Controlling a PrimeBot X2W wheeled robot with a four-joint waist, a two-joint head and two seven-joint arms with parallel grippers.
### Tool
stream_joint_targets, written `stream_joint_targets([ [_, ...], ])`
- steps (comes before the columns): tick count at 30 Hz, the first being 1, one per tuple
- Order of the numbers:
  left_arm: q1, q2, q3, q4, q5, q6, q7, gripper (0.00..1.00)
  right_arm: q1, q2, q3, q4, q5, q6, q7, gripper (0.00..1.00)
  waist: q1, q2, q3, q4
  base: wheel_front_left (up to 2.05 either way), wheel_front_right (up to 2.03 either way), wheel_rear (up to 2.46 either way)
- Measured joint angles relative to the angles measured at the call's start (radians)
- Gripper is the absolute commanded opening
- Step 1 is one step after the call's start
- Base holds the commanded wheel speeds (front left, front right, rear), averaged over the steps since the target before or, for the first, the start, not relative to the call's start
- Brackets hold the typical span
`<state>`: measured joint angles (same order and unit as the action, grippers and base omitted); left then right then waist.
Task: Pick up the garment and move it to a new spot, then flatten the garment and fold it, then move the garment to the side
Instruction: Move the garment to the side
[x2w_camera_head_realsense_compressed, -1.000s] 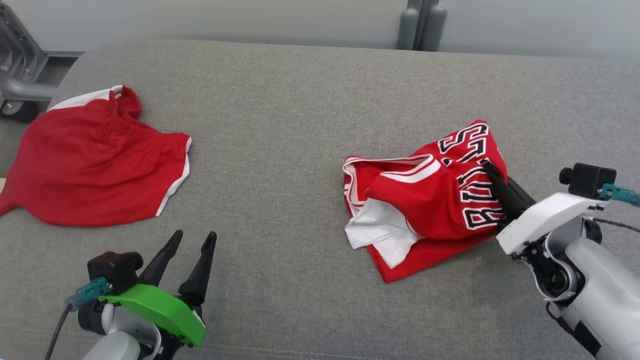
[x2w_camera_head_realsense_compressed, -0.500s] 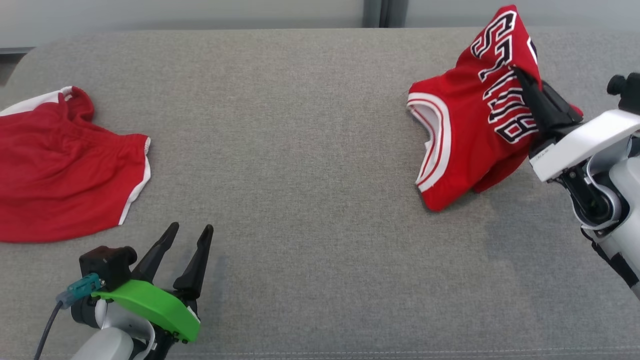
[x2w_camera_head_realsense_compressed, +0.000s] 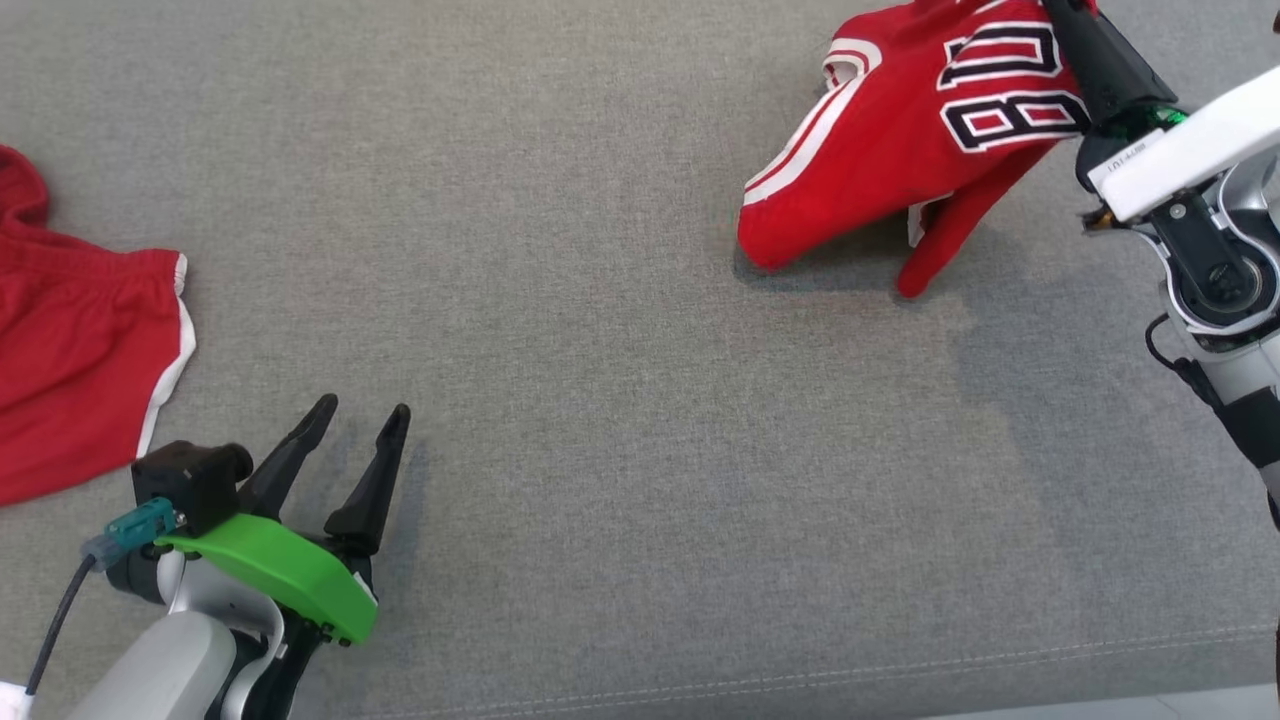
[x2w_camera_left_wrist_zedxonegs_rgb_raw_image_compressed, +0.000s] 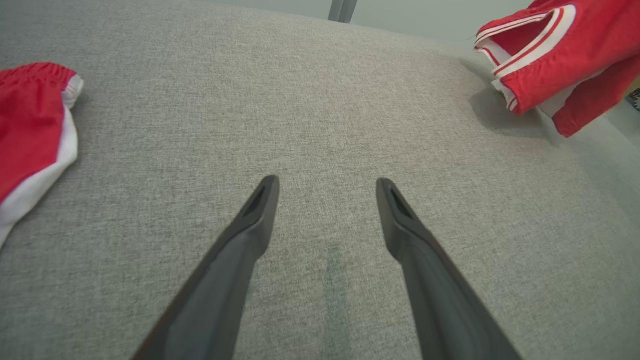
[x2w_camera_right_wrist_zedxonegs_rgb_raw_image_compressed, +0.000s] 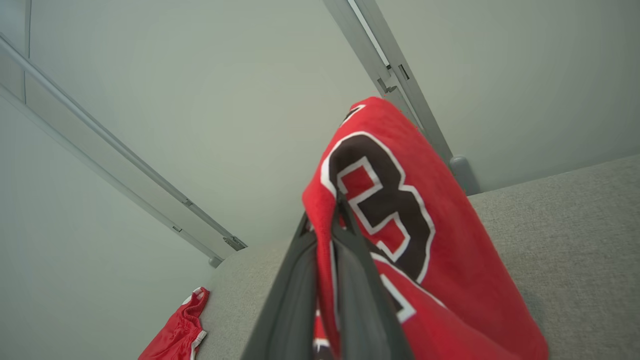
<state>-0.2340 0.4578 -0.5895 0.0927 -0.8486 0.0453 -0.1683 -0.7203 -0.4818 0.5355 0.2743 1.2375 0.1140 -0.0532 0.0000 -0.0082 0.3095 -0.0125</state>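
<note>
Jaws first: your right jaws are pressed fully together, and the two long dark fingers (x2w_camera_right_wrist_zedxonegs_rgb_raw_image_compressed: 292, 305) pinch a fold of the red basketball jersey (x2w_camera_head_realsense_compressed: 900, 130) with white-striped trim and black, white-outlined lettering. In the right wrist view the cloth is clamped between the fingers and drapes over their tips, with a large black character wrapped across the top. From that pinch the jersey hangs down and toward your left at the far right of the grey woven-fabric bench (x2w_camera_head_realsense_compressed: 600, 400). Its striped opening faces the middle of the bench, and two red points of cloth reach down toward the surface above a dark shadow. You cannot tell whether those points touch the fabric or hang just clear of it.

Your left jaws stand wide apart with nothing between them, the fingers (x2w_camera_left_wrist_zedxonegs_rgb_raw_image_compressed: 240, 260) angled low over bare bench at the near left, well apart from the jersey. A bright green plastic cover (x2w_camera_head_realsense_compressed: 270, 570) sits on that wrist. Farther to your left, a pair of red shorts with white side trim (x2w_camera_head_realsense_compressed: 70, 350) lies on the bench, near the left jaws but not touching them. Behind the bench rises a pale wall with grey metal rails (x2w_camera_right_wrist_zedxonegs_rgb_raw_image_compressed: 390, 75).
</note>
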Motion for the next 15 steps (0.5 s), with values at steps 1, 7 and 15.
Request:
stream_joint_targets([
  [1,-0.007,0.002,0.000,-0.004,0.001,0.000,0.002,1.00,-0.014,0.002,0.003,-0.006,0.005,0.000,0.012,0.00,0.0000,0.0000,0.010,-0.004,0.00,0.00,0.00],
  [7,-0.043,0.005,0.003,-0.017,0.009,0.001,0.011,1.00,-0.131,0.038,0.034,-0.050,0.005,0.001,0.047,0.00,0.0000,0.0000,0.072,-0.026,0.00,0.00,0.00],
  [15,-0.059,0.033,0.013,-0.039,0.012,0.009,0.029,1.00,-0.172,0.032,0.057,-0.054,0.041,0.009,0.095,0.00,0.0000,0.0000,0.138,-0.051,0.00,0.00,0.00],
])
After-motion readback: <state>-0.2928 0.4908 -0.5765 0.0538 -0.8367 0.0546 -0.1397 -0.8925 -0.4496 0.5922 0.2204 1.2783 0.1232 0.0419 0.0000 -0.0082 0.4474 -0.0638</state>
